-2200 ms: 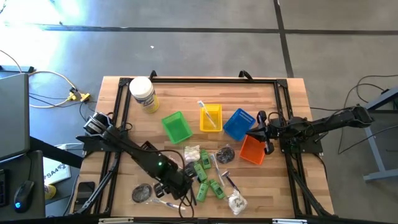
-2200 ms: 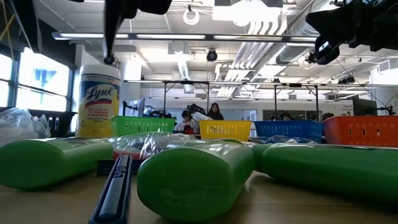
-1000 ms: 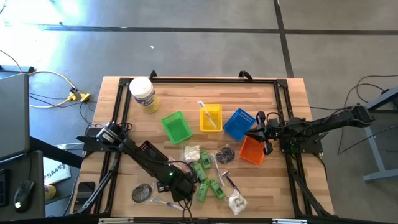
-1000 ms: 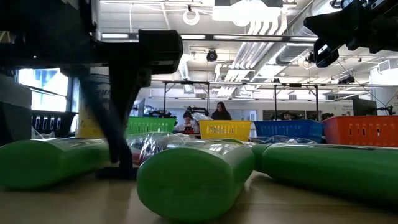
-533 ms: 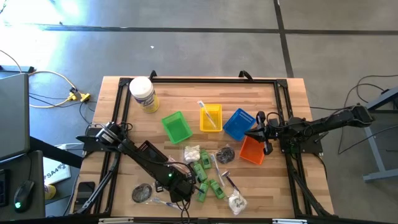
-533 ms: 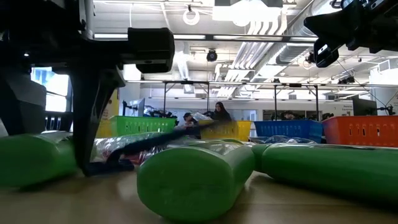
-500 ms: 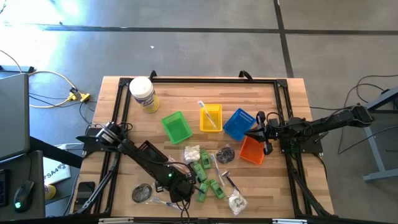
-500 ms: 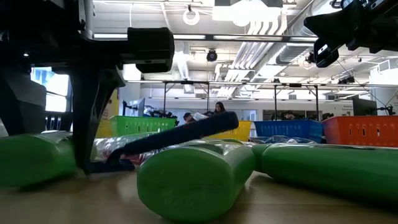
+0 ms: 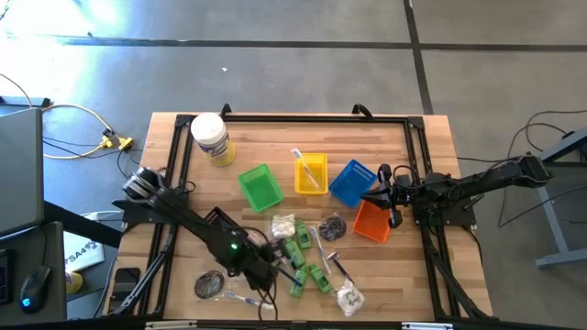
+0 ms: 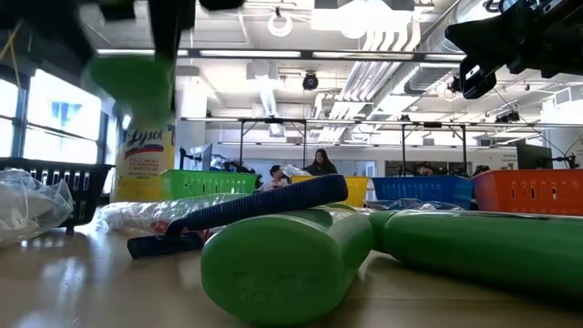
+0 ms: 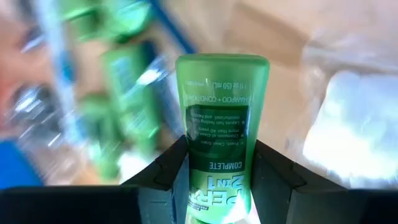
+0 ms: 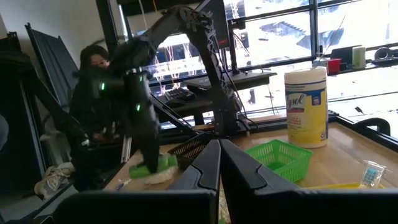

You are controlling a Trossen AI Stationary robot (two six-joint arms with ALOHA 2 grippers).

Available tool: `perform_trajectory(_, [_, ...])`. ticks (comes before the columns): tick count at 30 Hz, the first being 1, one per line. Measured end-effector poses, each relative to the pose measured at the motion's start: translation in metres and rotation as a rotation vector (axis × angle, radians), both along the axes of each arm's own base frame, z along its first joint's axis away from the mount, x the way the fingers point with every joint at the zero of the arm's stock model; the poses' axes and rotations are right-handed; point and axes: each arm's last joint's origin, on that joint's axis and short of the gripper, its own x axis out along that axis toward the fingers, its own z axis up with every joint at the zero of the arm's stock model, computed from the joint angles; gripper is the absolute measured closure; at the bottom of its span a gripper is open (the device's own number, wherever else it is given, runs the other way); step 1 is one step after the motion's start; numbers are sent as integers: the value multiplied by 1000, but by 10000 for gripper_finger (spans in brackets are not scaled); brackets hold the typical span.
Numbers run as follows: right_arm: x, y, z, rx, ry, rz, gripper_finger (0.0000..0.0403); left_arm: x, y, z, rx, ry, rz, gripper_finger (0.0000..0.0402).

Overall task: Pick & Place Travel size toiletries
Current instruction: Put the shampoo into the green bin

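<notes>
Green tube (image 11: 221, 134) sits clamped in the left fingers (image 11: 217, 168) (lifted off the bench (image 9: 404, 284)); next, carry it to a tray.

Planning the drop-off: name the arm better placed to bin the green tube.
Left. The left gripper already grips the green tube, lifted off the table; the right gripper waits shut, empty, beside the orange tray.

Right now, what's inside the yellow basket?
The yellow basket holds one clear-wrapped toothbrush, lying slanted across it. The rest of its floor looks bare from above. Anything lying under the wrapper is hidden.
</notes>
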Motion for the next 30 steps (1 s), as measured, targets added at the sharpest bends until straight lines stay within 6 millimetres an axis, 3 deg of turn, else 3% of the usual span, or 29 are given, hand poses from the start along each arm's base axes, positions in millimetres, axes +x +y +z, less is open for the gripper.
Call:
perform_trajectory(7, [0, 0, 0, 0, -1, 0, 399, -32, 22, 59, -145, -137, 183, 277])
perform_trajectory(12, [0, 0, 0, 0, 0, 1, 400, -77, 53, 74, -275, -191, 327, 277])
perform_trajectory(21, [0, 0, 0, 0, 0, 1, 399, -162, 105, 42, -778, -478, 471, 277])
perform_trajectory(24, [0, 0, 0, 0, 0, 0, 398, -178, 116, 32, -926, -572, 485, 277])
perform_trajectory(30, [0, 0, 0, 0, 1, 0, 399, -196, 130, 9, -933, -652, 553, 277])
